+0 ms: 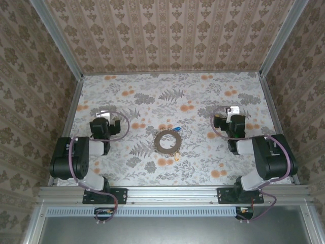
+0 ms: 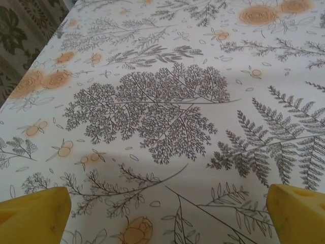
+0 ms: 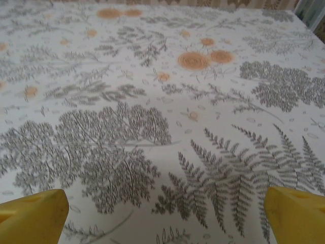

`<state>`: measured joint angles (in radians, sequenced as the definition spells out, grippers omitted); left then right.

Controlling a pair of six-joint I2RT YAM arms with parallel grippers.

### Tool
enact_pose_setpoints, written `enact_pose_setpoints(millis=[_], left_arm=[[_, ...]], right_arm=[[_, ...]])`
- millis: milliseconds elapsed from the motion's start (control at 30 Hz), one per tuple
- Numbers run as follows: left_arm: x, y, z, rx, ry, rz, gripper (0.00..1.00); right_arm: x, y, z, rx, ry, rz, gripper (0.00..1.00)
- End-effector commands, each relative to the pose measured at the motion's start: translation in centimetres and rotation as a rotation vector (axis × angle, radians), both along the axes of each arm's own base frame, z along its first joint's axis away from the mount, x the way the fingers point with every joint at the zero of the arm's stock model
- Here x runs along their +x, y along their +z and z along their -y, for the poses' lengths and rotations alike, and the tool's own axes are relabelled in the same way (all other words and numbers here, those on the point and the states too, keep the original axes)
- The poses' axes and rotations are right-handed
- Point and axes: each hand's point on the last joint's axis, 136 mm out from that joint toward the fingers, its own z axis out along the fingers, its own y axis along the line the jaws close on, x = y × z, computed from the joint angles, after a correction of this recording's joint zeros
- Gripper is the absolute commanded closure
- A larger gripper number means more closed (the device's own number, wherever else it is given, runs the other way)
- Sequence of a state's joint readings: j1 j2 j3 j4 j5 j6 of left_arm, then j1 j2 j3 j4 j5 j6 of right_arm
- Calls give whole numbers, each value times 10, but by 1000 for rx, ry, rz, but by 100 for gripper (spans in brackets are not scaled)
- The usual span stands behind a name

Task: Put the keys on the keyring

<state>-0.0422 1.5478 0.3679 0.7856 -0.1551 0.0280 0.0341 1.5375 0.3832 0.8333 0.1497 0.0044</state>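
While the chain (image 1: 168,142) lies coiled beside the blue key (image 1: 177,130), left gripper (image 2: 165,213) and right gripper (image 3: 165,216) (yellow-tipped) gape wide, empty.

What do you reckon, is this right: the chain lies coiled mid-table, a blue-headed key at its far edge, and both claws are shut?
Not the claws: the wrist views show the left claw and right claw wide open. The rest holds: in the top view the chain lies coiled mid-table, the blue-headed key at its far edge.
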Motion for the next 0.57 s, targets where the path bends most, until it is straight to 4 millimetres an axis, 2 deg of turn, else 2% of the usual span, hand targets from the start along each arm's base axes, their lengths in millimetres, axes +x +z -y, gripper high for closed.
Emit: enact_pose_setpoints(millis=[0,533], left_arm=[[17,32,5,-30,-45,108,0],[18,32,5,-28,-43,114,0]], right_arm=[[9,17,-4,40,12,61,0],[10,16,-8,51,47,55,0]])
